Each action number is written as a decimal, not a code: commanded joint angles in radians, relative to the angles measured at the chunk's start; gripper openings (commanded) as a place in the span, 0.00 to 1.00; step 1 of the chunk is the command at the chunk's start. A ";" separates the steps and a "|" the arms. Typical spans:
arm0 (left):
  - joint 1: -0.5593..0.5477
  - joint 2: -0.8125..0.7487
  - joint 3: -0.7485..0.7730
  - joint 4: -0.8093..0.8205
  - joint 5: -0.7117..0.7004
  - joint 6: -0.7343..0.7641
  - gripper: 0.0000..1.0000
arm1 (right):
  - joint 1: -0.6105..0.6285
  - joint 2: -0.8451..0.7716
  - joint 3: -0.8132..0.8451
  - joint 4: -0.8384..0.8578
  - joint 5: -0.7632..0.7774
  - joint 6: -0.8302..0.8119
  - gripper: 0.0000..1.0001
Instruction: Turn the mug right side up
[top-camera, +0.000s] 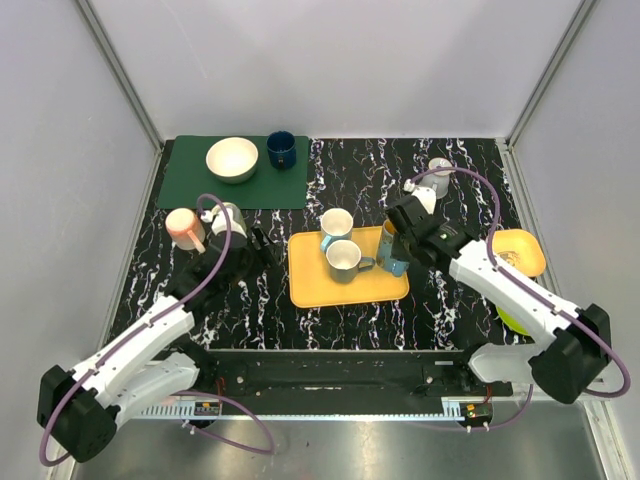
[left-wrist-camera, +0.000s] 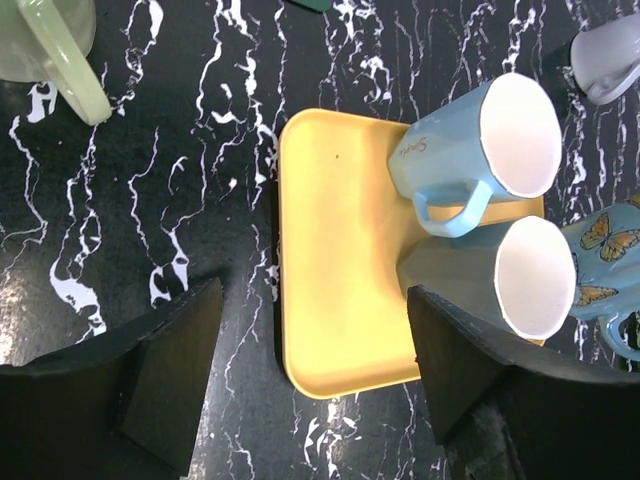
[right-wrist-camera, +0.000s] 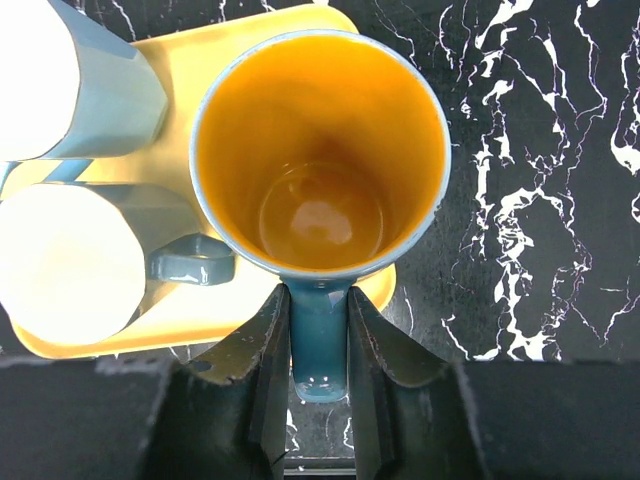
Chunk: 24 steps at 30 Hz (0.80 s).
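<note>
**A:** Top view first. Mug count?

**B:** Seven. Two stand on the yellow tray (top-camera: 310, 285): a light blue mug (top-camera: 336, 225) and a greyish mug (top-camera: 343, 258). The butterfly mug (top-camera: 393, 250) is at the tray's right edge. A navy mug (top-camera: 281, 150) sits beside the one cream bowl (top-camera: 232, 159) on the green mat (top-camera: 190, 185). A pink mug (top-camera: 185, 228) and a pale green mug (top-camera: 228, 220) are near the left arm. A grey mug (top-camera: 440, 175) is at the far right, partly behind cable.

**A:** Grippers from up there?

**B:** The right gripper (top-camera: 405, 240) covers the butterfly mug's handle, so the grip is unreadable. The left gripper (top-camera: 255, 245) is dark against the dark table (top-camera: 380, 320).

**A:** Left wrist?

**B:** The fingers (left-wrist-camera: 170, 370) are wide apart, gripping nothing, over the table and the tray's left side. The grey mug is cut off at the corner. Only this view shows the butterflies clearly.

**A:** Right wrist?

**B:** Both fingers (right-wrist-camera: 268, 370) are clamped on the blue handle (right-wrist-camera: 320, 345). The butterfly mug's mouth faces up and its inside is orange. Can't tell whether it rests on the tray or hangs above.
</note>
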<state>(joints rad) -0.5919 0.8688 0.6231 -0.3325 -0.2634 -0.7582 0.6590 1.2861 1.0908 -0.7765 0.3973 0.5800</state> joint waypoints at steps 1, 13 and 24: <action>-0.002 0.004 0.038 0.116 0.016 -0.023 0.76 | -0.002 -0.097 -0.003 0.068 -0.011 0.007 0.00; -0.016 -0.085 -0.212 1.028 0.516 -0.387 0.95 | -0.025 -0.363 0.024 0.494 -0.317 0.168 0.00; -0.206 0.077 -0.082 1.235 0.487 -0.342 0.99 | -0.027 -0.392 -0.081 0.953 -0.583 0.400 0.00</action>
<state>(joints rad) -0.7582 0.8680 0.4580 0.6891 0.1986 -1.1107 0.6353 0.9283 1.0077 -0.2207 -0.0490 0.8371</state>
